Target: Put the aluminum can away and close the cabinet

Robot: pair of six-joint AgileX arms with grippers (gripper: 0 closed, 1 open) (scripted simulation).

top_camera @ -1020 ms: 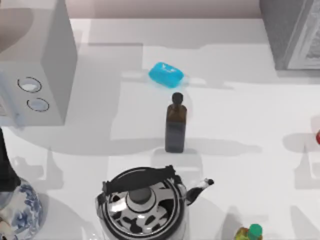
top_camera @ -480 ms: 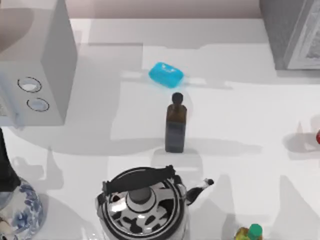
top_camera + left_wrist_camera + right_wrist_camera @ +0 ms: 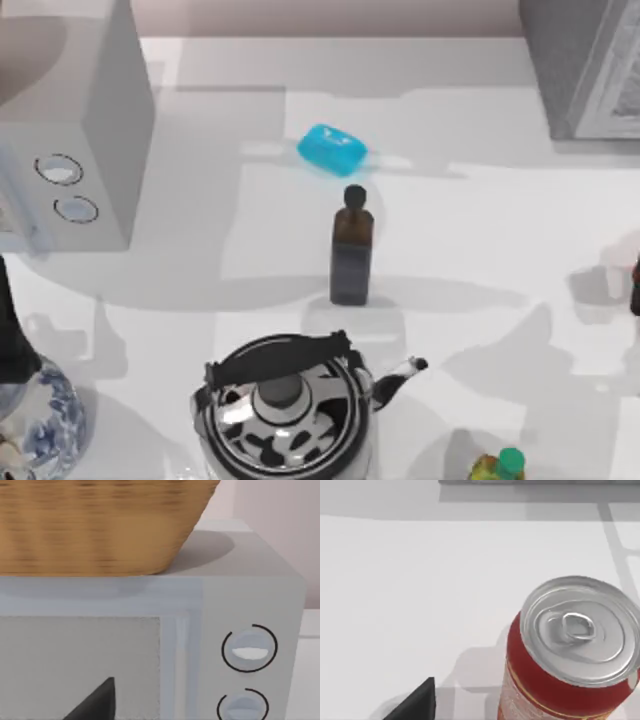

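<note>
Aluminum can: upright on the white table, red side, silver lid with pull tab, seen close from the right wrist camera; in the top view hidden at the table's right edge behind a dark sliver.
Right gripper: one dark fingertip low in the right wrist view, beside the can and apart from it; nothing held; spread of the fingers cannot be told.
Dark sliver: at the top view's right edge, mid-height; too little of it seen to name.
Left gripper: one dark fingertip in front of the microwave's door panel; touching nothing visible; open or pressed together cannot be told.
Cabinet: dark grey speckled unit at the far right corner, pale framed door facing the table.
Microwave: light grey, two round dials, far left; wicker basket resting on top.
Soap block: blue, far centre.
Bottle: dark brown, upright, mid-table, near the soap block.
Kettle: black-and-white patterned, near edge, spout towards the right.
Vase: blue-and-white, near left corner.
Small bottle: yellowish, green cap, near edge right of the kettle.
</note>
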